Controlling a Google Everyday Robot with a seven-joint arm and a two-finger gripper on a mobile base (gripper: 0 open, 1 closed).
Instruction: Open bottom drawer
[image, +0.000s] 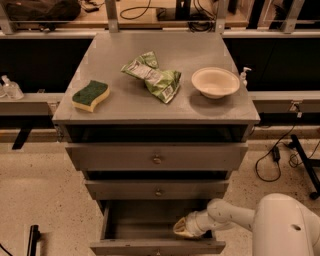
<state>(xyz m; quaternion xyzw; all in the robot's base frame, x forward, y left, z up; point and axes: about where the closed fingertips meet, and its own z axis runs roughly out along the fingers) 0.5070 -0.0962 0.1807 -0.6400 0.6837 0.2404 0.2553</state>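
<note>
The grey cabinet has three drawer fronts with small round knobs. The bottom drawer (125, 220) is pulled out toward me, and its plain grey inside shows. Its front edge (157, 246) lies at the bottom of the camera view. My white arm reaches in from the lower right. My gripper (184, 227) sits inside the open bottom drawer at its right side, just behind the front panel. The top drawer (156, 158) and the middle drawer (158, 190) are pushed in.
On the cabinet top (125, 107) lie a green and yellow sponge (90, 95), a crumpled green chip bag (152, 76) and a white bowl (215, 82). A small pump bottle (244, 76) stands behind the right edge. Cables (272, 155) lie on the floor at right.
</note>
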